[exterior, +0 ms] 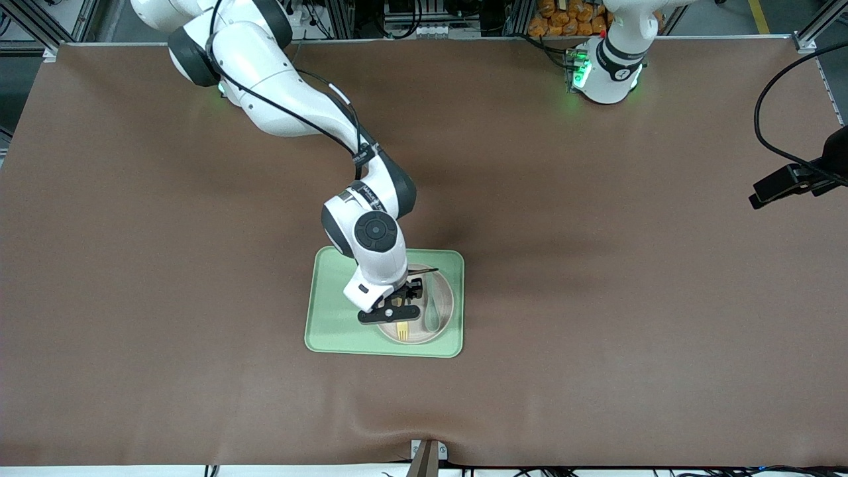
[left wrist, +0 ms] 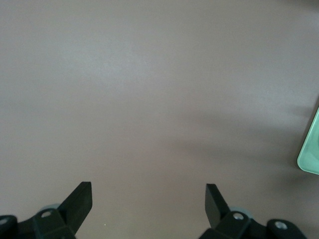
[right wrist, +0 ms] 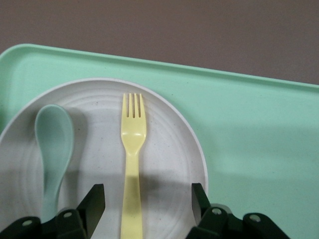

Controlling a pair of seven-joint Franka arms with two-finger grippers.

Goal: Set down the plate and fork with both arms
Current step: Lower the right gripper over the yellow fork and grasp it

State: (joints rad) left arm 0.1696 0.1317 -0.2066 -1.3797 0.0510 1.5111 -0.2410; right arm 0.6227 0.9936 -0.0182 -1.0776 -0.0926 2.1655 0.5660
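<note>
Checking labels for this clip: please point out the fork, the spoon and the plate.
fork (right wrist: pixel 133 137): right wrist view, on its head below the tines.
spoon (right wrist: pixel 54 132): right wrist view, in its bowl.
plate (right wrist: pixel 172 164): right wrist view, bare inner surface beside the fork.

**Tray, plate and cutlery: where each lies**

On the table (exterior: pixel 596 298), nearer the front camera than both arm bases and toward the right arm's end: the tray (exterior: pixel 331 318). On the tray, toward its left-arm side: the plate (right wrist: pixel 169 149). On the plate, side by side and apart: the fork (right wrist: pixel 132 164) and the spoon (right wrist: pixel 52 144), the spoon toward the left arm's end. Fork tines nearest the front camera. Low over the plate, fingers apart on either side of the fork handle, not touching it: the right gripper (right wrist: pixel 148 199). Over bare table well apart from the tray: the left gripper (left wrist: pixel 148 199), waiting, fingers wide.
</note>
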